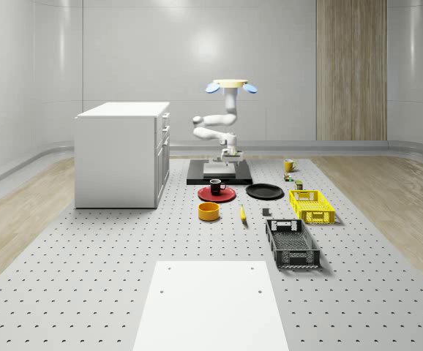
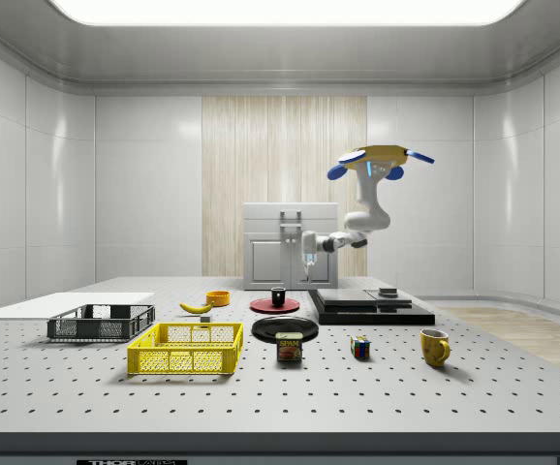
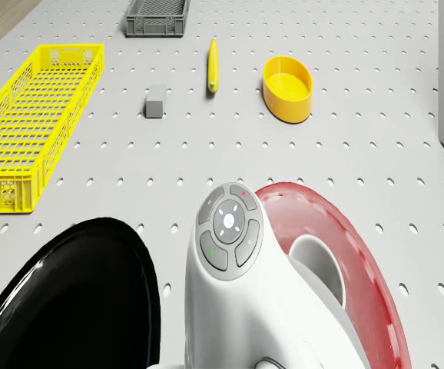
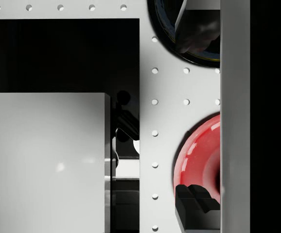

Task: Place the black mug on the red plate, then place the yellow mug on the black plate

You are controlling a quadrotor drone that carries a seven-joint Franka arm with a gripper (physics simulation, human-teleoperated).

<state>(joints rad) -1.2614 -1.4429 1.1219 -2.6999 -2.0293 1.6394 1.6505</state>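
Above the black platform [image 1: 219,174], in the whole-scene view, the drone [image 1: 230,86] hovers with its arm folded down so the gripper [image 1: 230,156] hangs over the platform's white block. At about five o'clock from the platform lies the red plate [image 1: 216,194] with the black mug [image 1: 216,186] standing on it; the black plate [image 1: 264,191] lies just beside it at three o'clock. The yellow mug [image 1: 289,166] stands well apart, at about one o'clock from the black plate.

From the side, the drone floats over the platform [image 2: 370,306], gripper [image 2: 307,258] pointing down between platform and red plate [image 2: 274,305]. The yellow mug [image 2: 434,347] stands on the table near the Rubik's cube [image 2: 359,347].

On the drone's camera, red plate [image 3: 360,254] and black plate [image 3: 68,300] flank the arm.

At the wrist, the red plate [image 4: 199,155] appears; whether the pincer is wide or narrow I cannot tell.
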